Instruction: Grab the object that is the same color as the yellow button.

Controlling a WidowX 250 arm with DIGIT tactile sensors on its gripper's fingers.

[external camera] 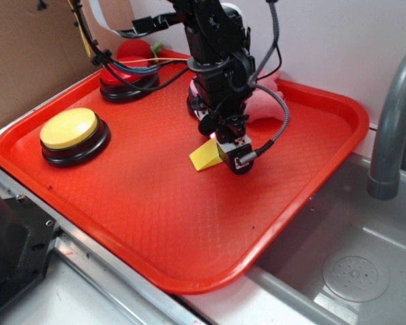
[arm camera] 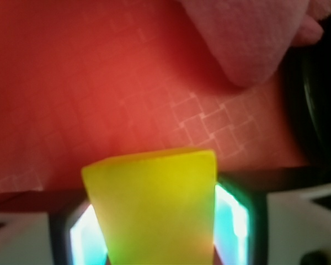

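The object, a small yellow wedge (external camera: 205,156), lies low over the middle of the red tray (external camera: 155,223). My gripper (external camera: 229,157) comes down from above and is shut on the wedge's right end. In the wrist view the wedge (arm camera: 154,204) fills the gap between my two fingers, and their lit pads (arm camera: 231,215) press against its sides. The yellow button (external camera: 69,128), round with a black base, sits apart at the tray's left side.
A red-topped button (external camera: 125,76) stands at the tray's back left under cables, with a red plush item (external camera: 137,49) behind it. A pink soft thing (external camera: 267,107) lies behind my arm. A steel sink (external camera: 352,271) and grey faucet (external camera: 392,122) are to the right.
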